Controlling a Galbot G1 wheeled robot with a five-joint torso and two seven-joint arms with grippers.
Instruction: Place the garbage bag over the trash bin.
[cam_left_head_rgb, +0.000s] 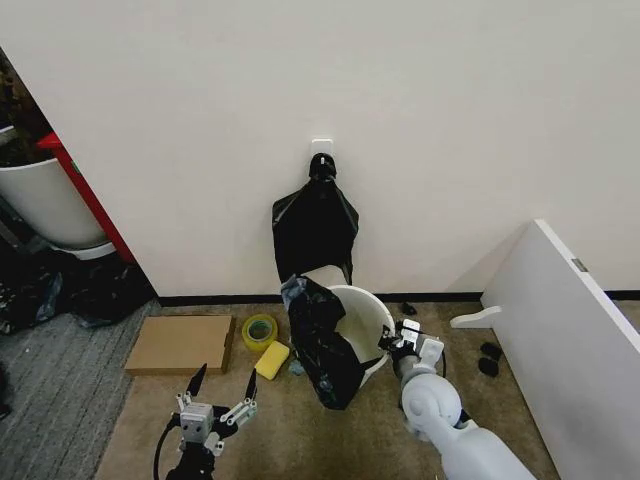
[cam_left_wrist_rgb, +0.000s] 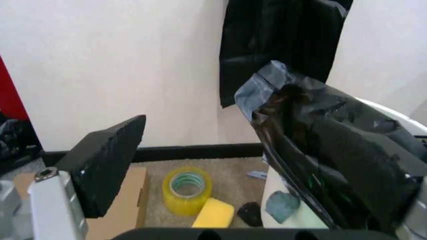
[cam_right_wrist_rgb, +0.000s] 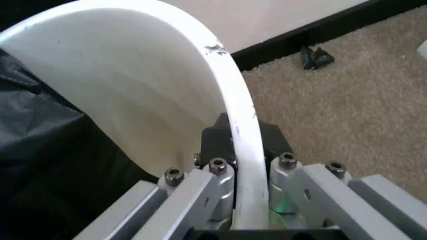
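Left gripper (cam_left_head_rgb: 222, 395): high over carpet, fingers spread, holding nothing. Right gripper (cam_right_wrist_rgb: 235, 150): clamped on trash bin (cam_left_head_rgb: 372, 312) rim. Garbage bag (cam_left_head_rgb: 325, 340): draped over bin's left rim. Nearby: yellow sponge (cam_left_head_rgb: 271, 360), tape roll (cam_left_head_rgb: 260, 331), cardboard (cam_left_head_rgb: 180, 343). Behind: bundled black bags (cam_left_head_rgb: 316, 225) on the wall.

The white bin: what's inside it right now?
The garbage bag is draped over the trash bin's left rim, part hanging inside. The right gripper clamps the right rim. Bare white wall shows; the bottom is hidden.

Yellow tape roll (cam_left_head_rgb: 260, 331) beside sponge (cam_left_head_rgb: 271, 360); cardboard (cam_left_head_rgb: 180, 343) left
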